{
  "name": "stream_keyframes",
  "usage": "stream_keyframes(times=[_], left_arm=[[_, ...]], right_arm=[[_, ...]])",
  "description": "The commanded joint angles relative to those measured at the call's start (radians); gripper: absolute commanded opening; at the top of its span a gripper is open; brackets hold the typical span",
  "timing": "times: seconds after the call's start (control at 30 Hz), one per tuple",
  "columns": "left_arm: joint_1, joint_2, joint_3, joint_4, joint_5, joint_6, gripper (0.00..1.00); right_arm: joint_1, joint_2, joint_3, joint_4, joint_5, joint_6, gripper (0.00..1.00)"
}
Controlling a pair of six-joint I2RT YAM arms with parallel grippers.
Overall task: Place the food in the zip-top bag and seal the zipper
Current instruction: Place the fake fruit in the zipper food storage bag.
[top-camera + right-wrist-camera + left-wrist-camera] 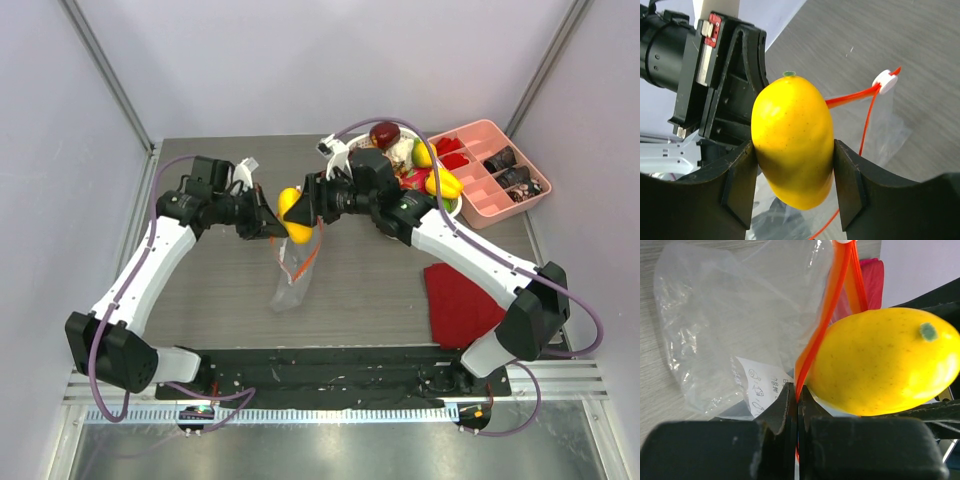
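My left gripper (276,222) is shut on the orange-red zipper strip (816,335) of the clear zip-top bag (293,280), which hangs from it down to the table; the bag also fills the left wrist view (715,335). My right gripper (303,212) is shut on a yellow mango (293,213) and holds it at the bag's mouth, right against my left gripper. The mango shows between the fingers in the right wrist view (792,137) and beside the strip in the left wrist view (880,360). The zipper's white tip (884,81) shows beyond the mango.
A white basket (452,207) behind my right arm holds more food, such as a yellow pepper (443,183) and a dark red piece (384,134). A pink compartment tray (487,135) stands at the back right. A red folded cloth (458,300) lies under the right arm.
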State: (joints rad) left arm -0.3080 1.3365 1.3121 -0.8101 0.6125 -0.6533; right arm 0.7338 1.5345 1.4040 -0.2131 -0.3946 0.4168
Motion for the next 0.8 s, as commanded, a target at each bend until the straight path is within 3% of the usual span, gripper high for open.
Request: stream_keyframes(times=[0.0, 0.13, 0.17, 0.27, 0.4, 0.53, 0.77], left_arm=[[0.007, -0.022, -0.005, 0.063, 0.044, -0.029, 0.0], [0.01, -0.023, -0.005, 0.068, 0.027, -0.034, 0.0], [0.01, -0.023, -0.007, 0.071, 0.023, -0.035, 0.0], [0.01, -0.023, -0.014, 0.077, 0.024, -0.039, 0.0], [0.012, -0.019, -0.022, 0.078, 0.02, -0.037, 0.0], [0.014, -0.025, -0.03, 0.081, 0.009, -0.029, 0.0], [0.014, -0.037, -0.04, 0.091, 0.007, -0.023, 0.0]], right_arm=[[0.012, 0.01, 0.032, -0.054, -0.062, 0.074, 0.28], [0.012, -0.005, 0.029, -0.08, -0.098, 0.1, 0.41], [0.013, -0.007, 0.033, -0.098, -0.099, 0.091, 0.54], [0.013, -0.013, 0.067, -0.127, -0.076, 0.061, 0.75], [-0.005, -0.007, 0.142, -0.163, -0.052, 0.036, 0.88], [-0.085, -0.001, 0.188, -0.209, -0.056, -0.007, 0.9], [-0.417, 0.006, 0.254, -0.333, -0.078, -0.197, 0.91]])
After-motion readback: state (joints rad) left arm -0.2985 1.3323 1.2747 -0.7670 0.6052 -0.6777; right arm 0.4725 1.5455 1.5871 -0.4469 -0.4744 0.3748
